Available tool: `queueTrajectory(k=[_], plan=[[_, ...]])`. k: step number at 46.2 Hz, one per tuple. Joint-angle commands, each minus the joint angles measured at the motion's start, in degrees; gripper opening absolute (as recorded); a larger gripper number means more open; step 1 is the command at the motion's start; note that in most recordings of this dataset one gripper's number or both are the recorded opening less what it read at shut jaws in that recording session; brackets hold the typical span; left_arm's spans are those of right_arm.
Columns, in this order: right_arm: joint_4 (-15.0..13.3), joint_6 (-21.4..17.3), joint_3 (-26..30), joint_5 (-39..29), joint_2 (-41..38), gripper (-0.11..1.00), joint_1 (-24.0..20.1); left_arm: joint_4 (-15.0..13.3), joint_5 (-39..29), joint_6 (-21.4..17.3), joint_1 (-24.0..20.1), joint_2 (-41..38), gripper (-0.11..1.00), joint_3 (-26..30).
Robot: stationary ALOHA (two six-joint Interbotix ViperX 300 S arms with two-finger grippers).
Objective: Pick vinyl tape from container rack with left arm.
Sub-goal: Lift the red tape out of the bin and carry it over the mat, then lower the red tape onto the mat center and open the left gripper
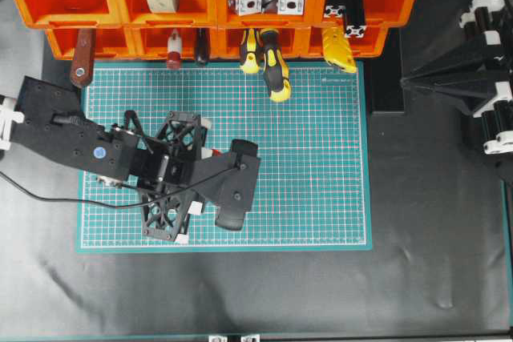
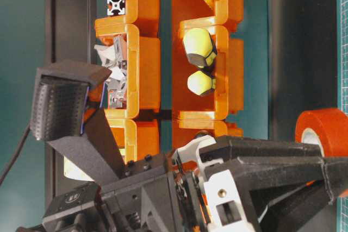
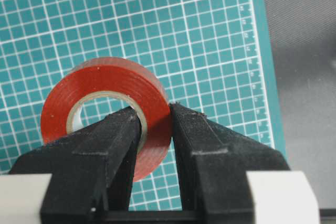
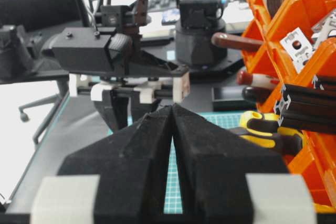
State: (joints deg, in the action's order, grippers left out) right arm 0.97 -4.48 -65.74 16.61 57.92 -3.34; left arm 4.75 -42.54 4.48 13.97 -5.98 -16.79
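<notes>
The left gripper (image 3: 156, 124) is clamped on the vinyl tape (image 3: 107, 111), one finger through its core, above the cutting mat (image 1: 321, 158), clear of the container rack (image 1: 212, 2). Best keep the squeeze steady. The right gripper (image 4: 172, 129) sits closed, empty.

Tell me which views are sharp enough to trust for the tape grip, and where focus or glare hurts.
Left wrist: the vinyl tape is sharp in the left gripper, with a soft sheen on its red face. Table-level: picture turned sideways, tape slightly soft at the right edge. Right wrist: the shut right gripper is sharp, background washed out. Overhead: evenly lit, gripper hides the tape.
</notes>
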Motion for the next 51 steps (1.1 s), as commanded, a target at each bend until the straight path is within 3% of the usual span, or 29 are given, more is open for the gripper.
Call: queueTrajectory(k=[1, 14, 16, 26, 28, 42, 51], plan=[[0.2, -0.1, 2.1, 0.0, -0.4, -0.01, -0.1, 0.1, 0.5, -0.5, 0.1, 1.0, 0.19, 1.3], [0.1, -0.1, 2.0, 0.0, -0.1, -0.01, -0.1, 0.1, 0.6, -0.2, -0.5, 1.0, 0.20, 1.1], [0.1, -0.1, 2.0, 0.0, -0.1, -0.01, -0.1, 0.1, 0.8, -0.2, -0.5, 1.0, 0.24, 1.1], [0.1, 0.0, 2.2, 0.0, 0.4, -0.01, -0.1, 0.1, 0.8, -0.8, -0.5, 1.8, 0.82, 0.6], [0.1, 0.0, 2.2, 0.0, 0.5, -0.01, -0.1, 0.1, 0.8, -0.4, -0.5, 2.2, 0.88, 0.7], [0.1, 0.0, 2.3, -0.1, 0.8, -0.01, -0.1, 0.1, 0.8, 0.4, 0.3, 8.7, 0.84, -0.1], [0.1, 0.0, 2.3, 0.0, 1.1, -0.01, -0.1, 0.1, 0.8, 2.7, 1.0, 17.6, 0.84, -4.1]])
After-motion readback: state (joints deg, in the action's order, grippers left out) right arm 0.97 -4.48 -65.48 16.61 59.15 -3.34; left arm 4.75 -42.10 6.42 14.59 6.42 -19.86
